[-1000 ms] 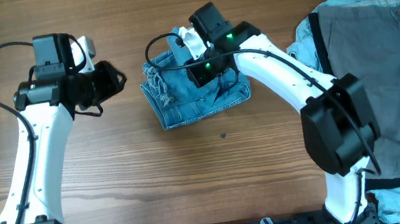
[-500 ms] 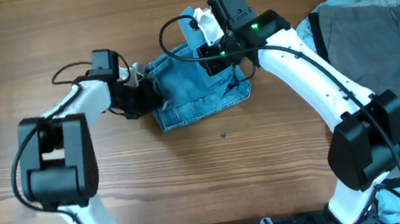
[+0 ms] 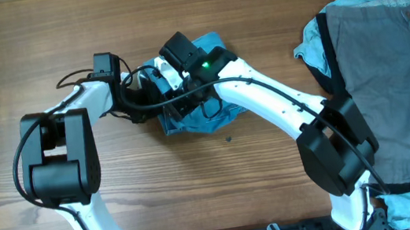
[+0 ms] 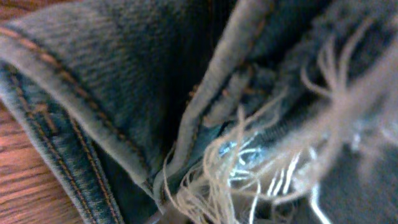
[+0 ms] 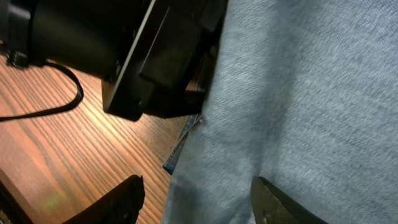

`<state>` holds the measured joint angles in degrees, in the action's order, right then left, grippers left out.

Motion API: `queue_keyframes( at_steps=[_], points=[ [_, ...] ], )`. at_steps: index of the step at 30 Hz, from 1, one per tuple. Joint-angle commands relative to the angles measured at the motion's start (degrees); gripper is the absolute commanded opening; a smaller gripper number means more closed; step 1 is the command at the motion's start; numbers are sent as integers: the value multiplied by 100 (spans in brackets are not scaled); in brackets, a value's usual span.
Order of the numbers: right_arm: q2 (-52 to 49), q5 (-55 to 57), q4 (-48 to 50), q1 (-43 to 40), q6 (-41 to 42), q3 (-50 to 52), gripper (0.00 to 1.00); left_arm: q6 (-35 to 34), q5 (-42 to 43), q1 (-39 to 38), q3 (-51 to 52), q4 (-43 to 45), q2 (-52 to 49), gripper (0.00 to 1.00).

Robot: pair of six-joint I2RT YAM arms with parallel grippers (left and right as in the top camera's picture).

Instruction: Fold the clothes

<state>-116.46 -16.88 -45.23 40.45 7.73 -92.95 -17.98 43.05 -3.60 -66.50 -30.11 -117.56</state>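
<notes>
Right gripper [image 3: 163, 85] swung left over denim shorts [image 3: 206, 121] toward left gripper [image 3: 140, 104].

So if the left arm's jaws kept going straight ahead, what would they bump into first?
The denim shorts: the left wrist view is filled with their fabric and frayed hem, so contact looks immediate, though depth is unclear.
</notes>
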Motion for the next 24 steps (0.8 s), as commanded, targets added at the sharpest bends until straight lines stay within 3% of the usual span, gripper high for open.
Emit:
queue_keyframes(
  at_steps=[1,4,5,6,8,10,13,18,21,24],
  points=[
    [181,-28,-4,-142,-177,-76,61,-50,-470,-90,144,-57,-393,16],
    [564,-2,-2,-372,-149,-79,58,-48,-540,103,-31,-697,-297,19],
    [619,-2,-2,-437,-101,-79,51,-42,-562,192,-138,-925,-254,22],
    [634,57,-9,-577,131,-79,32,81,-562,348,-332,-1303,-149,24],
    [608,179,-24,-831,570,-28,14,280,-870,605,-680,-1956,94,25],
    [605,234,-31,-1032,1117,59,4,280,-1486,811,-1056,-2503,302,25],
    [605,208,-37,-1193,2258,496,4,428,-1598,1071,-1803,-2992,708,24],
    [501,-1029,1141,-1178,3659,1921,4,542,-1241,741,-2076,-2496,1156,11],
    [339,-1327,1853,-1178,4221,2549,5,1060,-1276,363,-2072,-2433,1040,10],
    [308,-1541,1998,-1292,4260,2610,7,1073,-1314,-151,-1849,-2312,629,10]
  ],
)
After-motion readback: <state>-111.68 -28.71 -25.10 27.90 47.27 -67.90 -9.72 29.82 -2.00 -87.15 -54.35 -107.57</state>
